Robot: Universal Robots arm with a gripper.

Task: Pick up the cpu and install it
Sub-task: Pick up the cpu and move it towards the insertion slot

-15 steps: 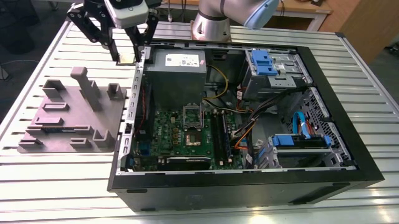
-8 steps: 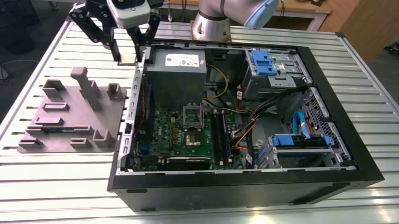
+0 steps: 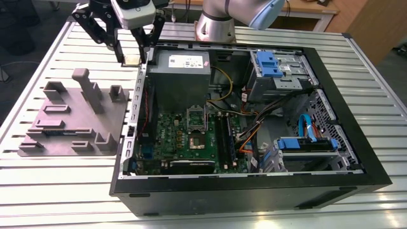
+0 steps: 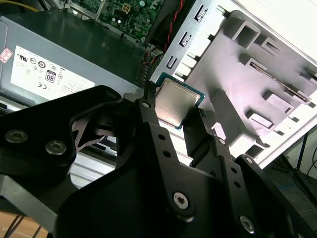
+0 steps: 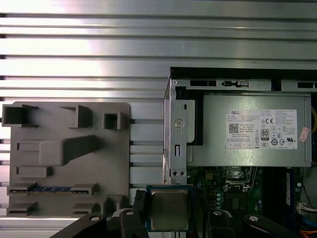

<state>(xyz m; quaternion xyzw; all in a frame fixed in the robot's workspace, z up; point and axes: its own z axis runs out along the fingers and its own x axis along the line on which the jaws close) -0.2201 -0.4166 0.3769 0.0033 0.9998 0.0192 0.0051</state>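
Carry step in hand: at the exterior view's upper left the gripper (image 3: 132,57) clamps the cpu (image 3: 131,60) between its fingers, well apart from the open socket (image 3: 196,140) near frame centre, install not yet done

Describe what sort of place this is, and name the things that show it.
Probably a robotics lab bench for computer assembly: an open computer case lies on a slatted metal table, a grey fixture tray beside it, and the gripper holds the cpu.
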